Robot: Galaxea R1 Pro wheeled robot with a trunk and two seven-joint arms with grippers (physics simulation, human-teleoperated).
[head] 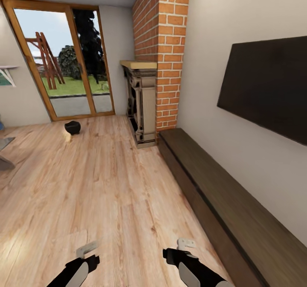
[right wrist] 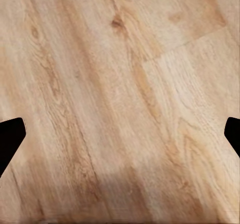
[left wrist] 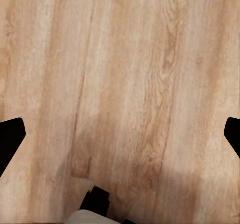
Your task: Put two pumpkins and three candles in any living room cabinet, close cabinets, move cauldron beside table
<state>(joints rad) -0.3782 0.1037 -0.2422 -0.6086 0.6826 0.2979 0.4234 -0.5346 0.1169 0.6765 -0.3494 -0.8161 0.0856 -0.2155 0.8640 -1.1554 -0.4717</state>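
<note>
The cauldron (head: pixel 72 127) sits on the wood floor (head: pixel 98 185) near the glass door (head: pixel 64 61), well apart from the cabinet (head: pixel 230 202) along the right wall; it looks rigid, smooth and probably weighty, so its flared rim seems the surest hold; both the left gripper (left wrist: pixel 120 134) and right gripper (right wrist: pixel 120 134) hang spread and empty over bare boards; the cabinet's fronts are foreshortened, so whether every drawer is shut is hard to judge.

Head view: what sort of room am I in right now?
Most likely a living room: a brick fireplace, a dark flat screen on the wall above a long low cabinet, and wood flooring running to a glass patio door.
</note>
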